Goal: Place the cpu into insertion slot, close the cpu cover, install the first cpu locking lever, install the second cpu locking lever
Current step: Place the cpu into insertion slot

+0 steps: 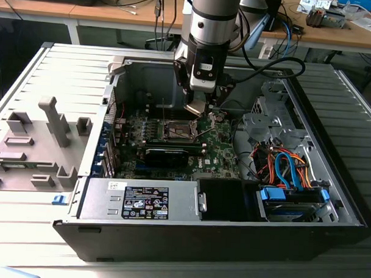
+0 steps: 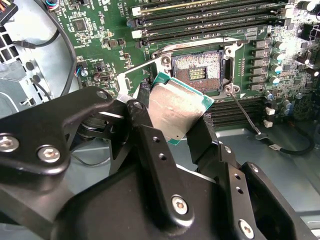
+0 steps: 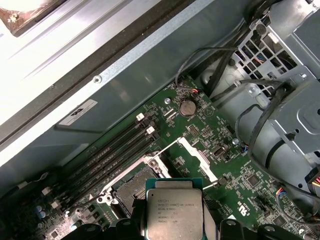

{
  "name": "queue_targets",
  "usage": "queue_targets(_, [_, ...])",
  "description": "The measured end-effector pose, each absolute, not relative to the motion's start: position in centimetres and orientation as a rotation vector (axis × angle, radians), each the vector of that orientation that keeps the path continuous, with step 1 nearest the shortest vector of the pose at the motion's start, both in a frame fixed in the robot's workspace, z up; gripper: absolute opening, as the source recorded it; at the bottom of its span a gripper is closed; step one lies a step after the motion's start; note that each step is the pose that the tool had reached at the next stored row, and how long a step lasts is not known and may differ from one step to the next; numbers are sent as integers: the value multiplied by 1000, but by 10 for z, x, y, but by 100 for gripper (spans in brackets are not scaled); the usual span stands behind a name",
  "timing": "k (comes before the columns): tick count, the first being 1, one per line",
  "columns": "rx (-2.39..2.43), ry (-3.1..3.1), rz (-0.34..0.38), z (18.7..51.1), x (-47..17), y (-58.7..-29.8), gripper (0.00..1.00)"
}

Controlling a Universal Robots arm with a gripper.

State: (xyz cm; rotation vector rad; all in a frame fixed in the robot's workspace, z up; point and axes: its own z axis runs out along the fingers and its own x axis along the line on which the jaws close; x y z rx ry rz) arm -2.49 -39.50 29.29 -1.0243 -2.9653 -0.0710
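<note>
My gripper [image 1: 202, 109] hangs inside the open computer case, shut on the cpu [image 2: 176, 111], a flat silver square on a green base held by its edges between the black fingers [image 2: 145, 102]. The cpu [image 3: 175, 214] is in the air, just above and beside the insertion slot [image 2: 197, 67]. The slot lies open, and its brownish contact field shows. In the exterior view the slot [image 1: 178, 131] sits just in front of and below the gripper. The silver cpu cover [image 3: 196, 156] is swung back beside the socket. A thin wire locking lever [image 2: 245, 112] sticks out from the socket's corner.
Memory slots [image 2: 200, 20] run along one side of the socket. A black graphics card [image 1: 166, 155] lies in front of it. The power supply [image 1: 140, 201] fills the front; a drive cage with coloured cables [image 1: 288, 170] sits at the exterior view's right. Grey fixtures [image 1: 33, 146] stand outside the case.
</note>
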Motion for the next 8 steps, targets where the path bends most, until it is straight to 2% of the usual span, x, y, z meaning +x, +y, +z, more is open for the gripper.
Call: queue_targets(8, [-1037,-2961,-71,293,-25,-395,55])
